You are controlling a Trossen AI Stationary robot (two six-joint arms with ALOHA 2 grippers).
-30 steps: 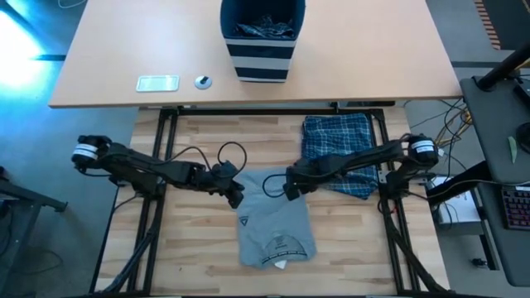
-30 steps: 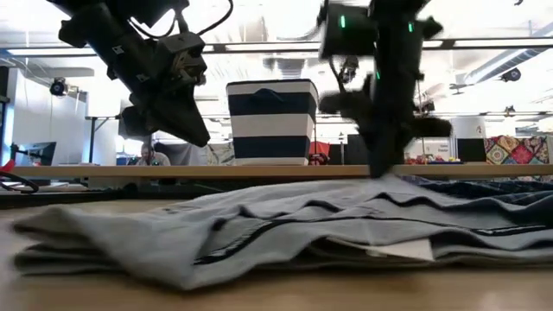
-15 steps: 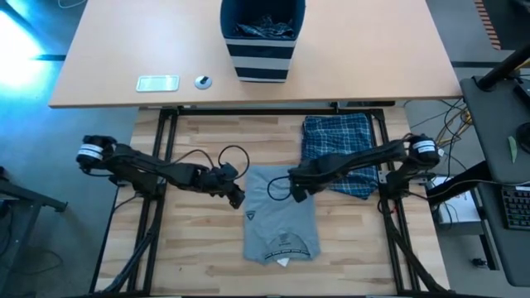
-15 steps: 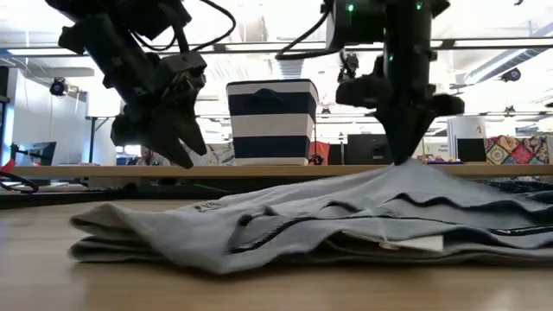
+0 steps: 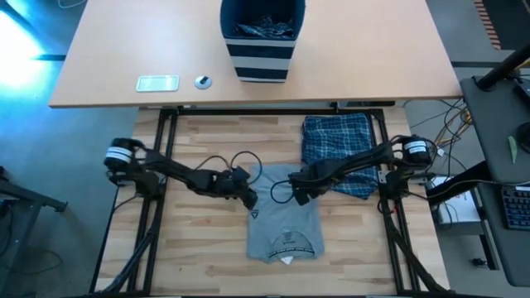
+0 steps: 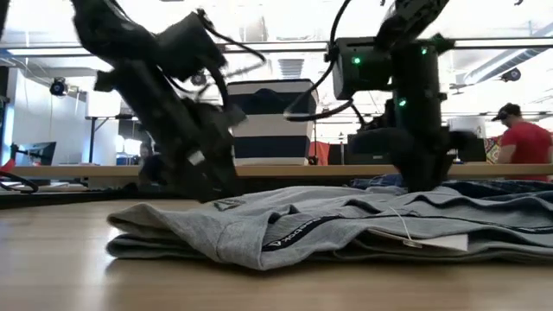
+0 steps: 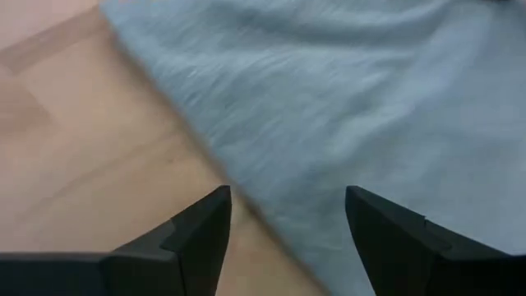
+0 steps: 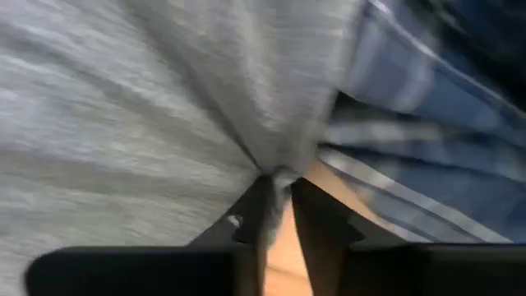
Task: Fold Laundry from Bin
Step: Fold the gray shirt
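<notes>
From above we saw the grey T-shirt (image 5: 284, 222) folded on the worktop (image 5: 207, 257), beside the plaid garment (image 5: 338, 151). In the left wrist view the left gripper (image 7: 283, 238) stood released (over the shirt edge). In the right wrist view the right gripper (image 8: 278, 215) pinched grey cloth.

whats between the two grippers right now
The folded grey T-shirt: its upper part spans the gap between the left gripper and the right gripper, as the high view shows.
</notes>
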